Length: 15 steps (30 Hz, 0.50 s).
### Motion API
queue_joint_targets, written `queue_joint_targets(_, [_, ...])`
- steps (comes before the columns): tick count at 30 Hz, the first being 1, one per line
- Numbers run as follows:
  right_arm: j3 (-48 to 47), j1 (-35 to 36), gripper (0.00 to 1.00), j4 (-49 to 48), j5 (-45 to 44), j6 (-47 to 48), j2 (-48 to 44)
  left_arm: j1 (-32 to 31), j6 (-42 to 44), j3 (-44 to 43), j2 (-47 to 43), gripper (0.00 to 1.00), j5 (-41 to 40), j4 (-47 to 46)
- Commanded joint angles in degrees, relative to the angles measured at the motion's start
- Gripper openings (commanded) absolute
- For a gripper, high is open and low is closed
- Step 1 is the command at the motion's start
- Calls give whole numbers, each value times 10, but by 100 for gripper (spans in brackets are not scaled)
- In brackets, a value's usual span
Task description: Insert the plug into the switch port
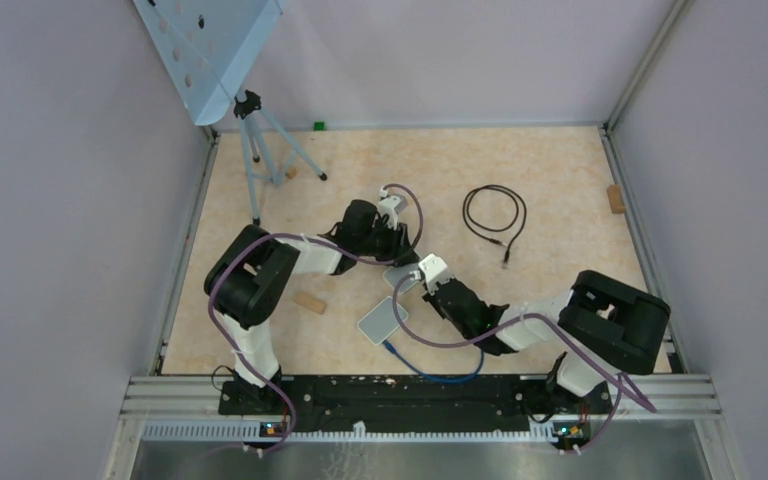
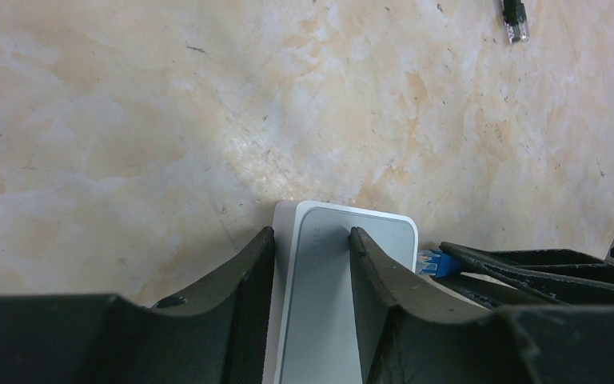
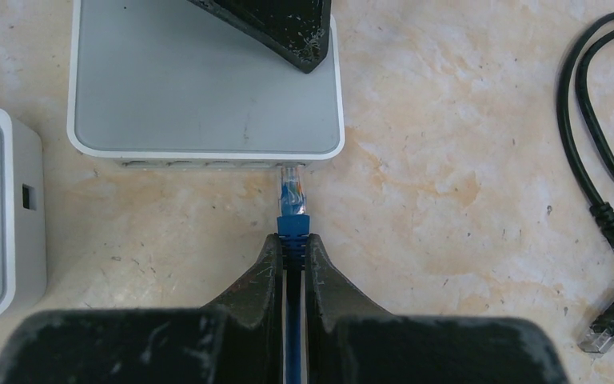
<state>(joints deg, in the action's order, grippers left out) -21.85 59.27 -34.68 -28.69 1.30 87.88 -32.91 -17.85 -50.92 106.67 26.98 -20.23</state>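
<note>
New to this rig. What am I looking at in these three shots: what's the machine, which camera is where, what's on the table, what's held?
Two robot arms are bolted at the near edge of a table. The wide picture comes from a fixed camera above and behind them. The other two come from a camera on each wrist, looking past that arm's own claw. The left claw is closed on a white switch, one finger on its top, apparently steadying it. The right claw is shut on a blue cable just behind its plug, whose tip is at the switch's end port, not visibly seated. Also there: a second white box, a loose black cable and small wooden blocks.
</note>
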Motion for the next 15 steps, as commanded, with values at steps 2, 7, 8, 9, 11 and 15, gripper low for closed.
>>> queue_joint_targets(2, [-32,6,0,-29,-3,-9,17,-3,14,9,21,43,-8,65])
queue_joint_targets(7, [-37,6,0,-34,4,0,19,-4,14,8,23,43,-4,64])
queue_joint_targets(8, [-38,6,0,-36,6,2,19,-4,14,8,24,43,-3,64])
queue_joint_targets(9, [-38,5,0,-37,8,3,18,-3,14,8,23,43,-3,64])
queue_joint_targets(11, [-38,5,0,-41,14,7,18,-4,15,7,22,43,-2,64])
queue_joint_targets(15, [-42,2,0,-36,21,12,18,-4,15,8,21,43,-2,64])
